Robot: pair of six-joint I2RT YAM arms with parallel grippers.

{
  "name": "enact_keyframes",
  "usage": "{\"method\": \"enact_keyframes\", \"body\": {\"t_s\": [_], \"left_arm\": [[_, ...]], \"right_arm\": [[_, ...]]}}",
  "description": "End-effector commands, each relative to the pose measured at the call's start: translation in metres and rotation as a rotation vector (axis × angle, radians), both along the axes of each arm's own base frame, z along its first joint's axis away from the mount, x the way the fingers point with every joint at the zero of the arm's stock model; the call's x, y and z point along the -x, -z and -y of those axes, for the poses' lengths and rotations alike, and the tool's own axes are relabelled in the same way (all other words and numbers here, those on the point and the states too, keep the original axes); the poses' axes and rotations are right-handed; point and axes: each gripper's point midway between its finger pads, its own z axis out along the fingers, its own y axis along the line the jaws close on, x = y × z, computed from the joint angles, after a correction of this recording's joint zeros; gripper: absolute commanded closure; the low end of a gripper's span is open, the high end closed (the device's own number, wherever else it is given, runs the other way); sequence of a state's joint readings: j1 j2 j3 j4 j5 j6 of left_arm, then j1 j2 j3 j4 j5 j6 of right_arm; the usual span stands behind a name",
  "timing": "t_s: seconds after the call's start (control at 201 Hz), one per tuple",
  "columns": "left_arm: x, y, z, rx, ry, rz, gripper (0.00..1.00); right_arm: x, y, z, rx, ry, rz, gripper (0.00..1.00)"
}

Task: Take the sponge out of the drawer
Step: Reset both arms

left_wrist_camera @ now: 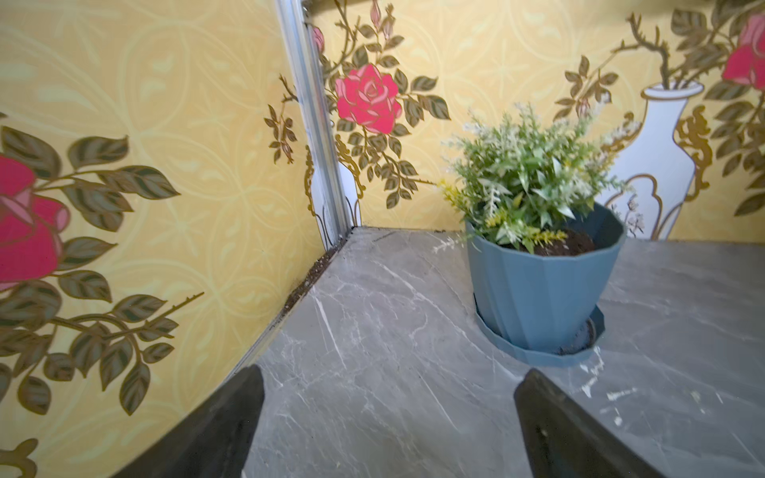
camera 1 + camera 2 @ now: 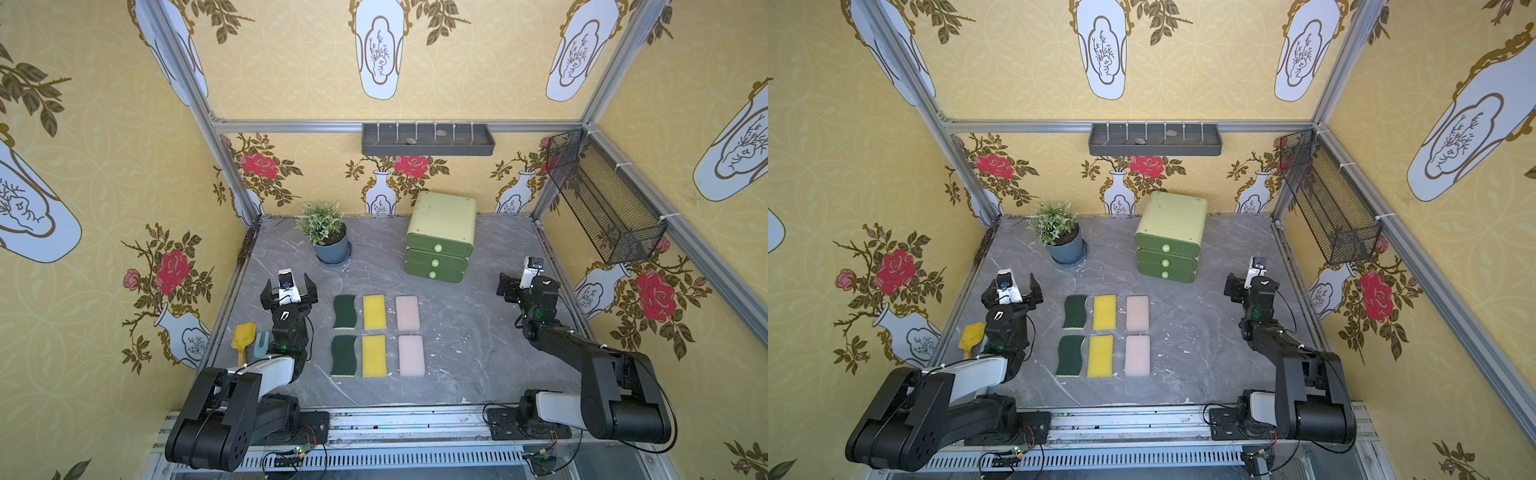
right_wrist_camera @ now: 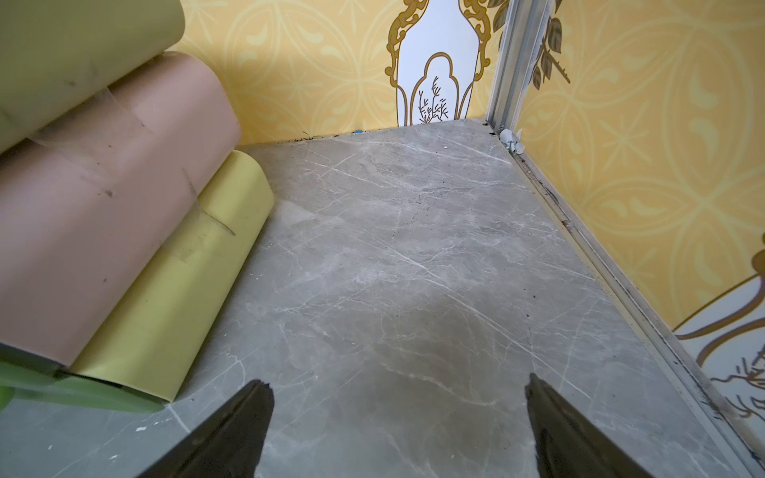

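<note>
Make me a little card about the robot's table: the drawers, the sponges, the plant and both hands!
drawers: green chest, three drawers, all shut
sponges: six flat on the table, two rows: green, yellow, pink
plant: blue pot, apart from the chest
left hand: open, empty
right hand: open, empty, near the chest, not touching

Both claws wide open, nothing in either

Left arm (image 2: 270,368) reaches forward from its base, and the left claw (image 2: 289,282) sits level and aims toward the back wall, jaws spread all the way. Right arm (image 2: 573,340) stretches further forward up the right side. In both top views the right claw (image 2: 503,286) sits upright, and its jaws gape just as wide in the wrist view.
</note>
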State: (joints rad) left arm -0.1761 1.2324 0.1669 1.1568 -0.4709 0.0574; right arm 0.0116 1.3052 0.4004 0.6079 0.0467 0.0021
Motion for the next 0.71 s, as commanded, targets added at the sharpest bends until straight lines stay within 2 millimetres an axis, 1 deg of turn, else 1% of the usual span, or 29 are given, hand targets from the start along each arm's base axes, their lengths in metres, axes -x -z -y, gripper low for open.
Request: {"method": "enact_keyframes", "body": {"t_s": [0.0,0.095,0.164,0.169,0.249,0.279,0.294,0.353,0.587,0.652,0.702], "left_arm": [[0.003,-0.018,-0.003,-0.028,-0.014,0.071,0.00],[0.012,-0.023,-0.003,-0.034,-0.004,0.104,0.00],[0.021,-0.026,-0.008,-0.038,-0.031,0.105,0.00],[0.023,-0.028,-0.009,-0.036,-0.033,0.113,0.00],[0.029,-0.023,-0.015,-0.030,-0.062,0.064,0.00],[0.029,-0.016,-0.015,-0.025,-0.061,0.025,0.00],[0.028,-0.018,-0.016,-0.019,-0.061,0.026,0.00],[0.027,-0.010,-0.018,-0.006,-0.059,-0.021,0.00],[0.026,-0.003,-0.012,-0.007,-0.021,-0.058,0.00],[0.026,0.001,-0.013,-0.002,-0.024,-0.076,0.00],[0.026,0.005,-0.015,0.009,-0.027,-0.085,0.00]], "right_arm": [[-0.006,-0.015,0.004,0.026,0.013,0.063,0.02],[-0.004,-0.014,-0.005,0.003,-0.026,0.049,0.02],[-0.001,-0.014,-0.007,-0.002,-0.037,0.050,0.02],[-0.001,-0.014,-0.007,-0.001,-0.037,0.050,0.02],[-0.001,-0.014,-0.007,-0.006,-0.034,0.052,0.02],[-0.001,-0.014,-0.007,-0.005,-0.035,0.051,0.02],[-0.002,-0.014,-0.007,-0.006,-0.035,0.050,0.02],[-0.003,-0.013,-0.006,-0.008,-0.034,0.043,0.02],[-0.001,-0.011,-0.004,-0.004,-0.024,0.033,0.02],[0.000,-0.008,-0.003,-0.001,-0.021,0.014,0.02],[0.000,0.000,-0.002,0.000,-0.012,-0.013,0.02]]}}
